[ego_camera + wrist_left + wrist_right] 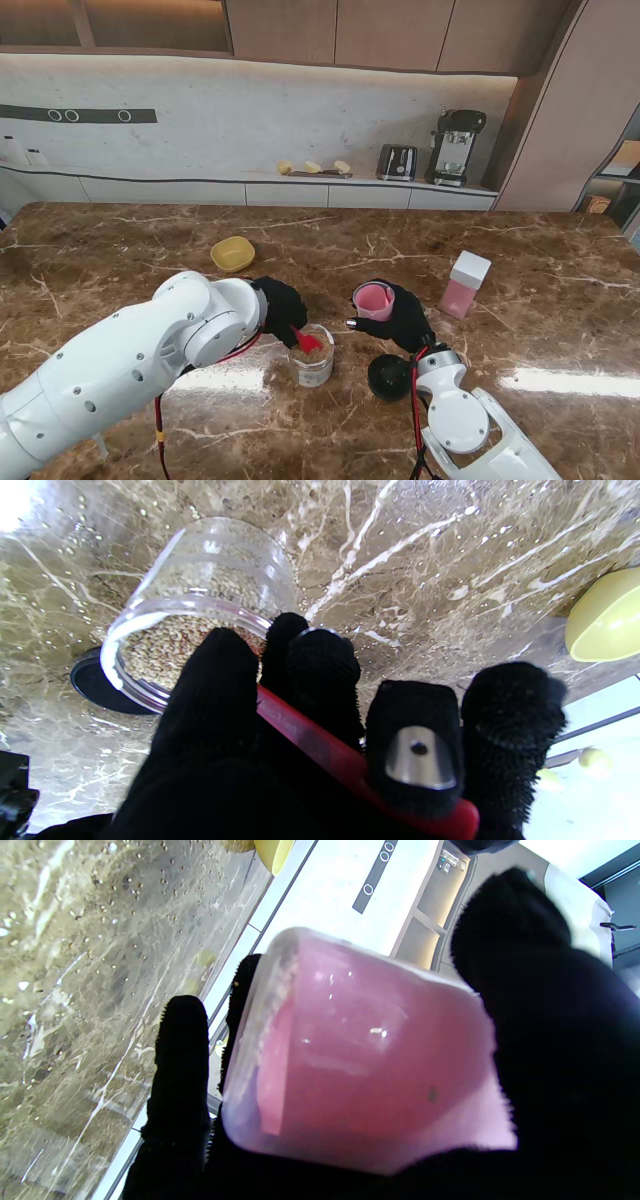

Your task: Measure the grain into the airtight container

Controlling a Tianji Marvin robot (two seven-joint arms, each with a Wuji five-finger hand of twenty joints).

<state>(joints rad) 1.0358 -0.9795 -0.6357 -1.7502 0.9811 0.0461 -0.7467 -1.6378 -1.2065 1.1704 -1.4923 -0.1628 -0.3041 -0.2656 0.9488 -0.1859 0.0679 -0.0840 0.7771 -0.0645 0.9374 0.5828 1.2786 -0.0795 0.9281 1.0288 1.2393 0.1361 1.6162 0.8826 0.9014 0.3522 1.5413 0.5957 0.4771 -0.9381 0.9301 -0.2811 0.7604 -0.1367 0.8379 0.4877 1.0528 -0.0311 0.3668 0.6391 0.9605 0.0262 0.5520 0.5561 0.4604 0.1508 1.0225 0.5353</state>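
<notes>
Our left robot hand (pixel 282 308) gripping a red scoop (pixel 306 340) over the grain jar (pixel 313 357), our right robot hand (pixel 397 316) clasping a pink cup (pixel 373 297), black lid (pixel 388 377) just nearer to us than it, yellow bowl (pixel 232 253) and pink box (pixel 465 284) farther off, brown marble bench (pixel 560 330).

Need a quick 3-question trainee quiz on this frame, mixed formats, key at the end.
1. True or false: the clear round jar of grain has its lid on.
2. Which item does the right hand hold? A) yellow plastic bowl B) pink translucent cup C) pink rectangular container with white lid
3. Fill in: the left hand holds a red plastic ____ over the jar's mouth.

Key: 1 false, the jar is open and a black round lid lies on the brown marble table beside it; 2 B; 3 scoop.
</notes>
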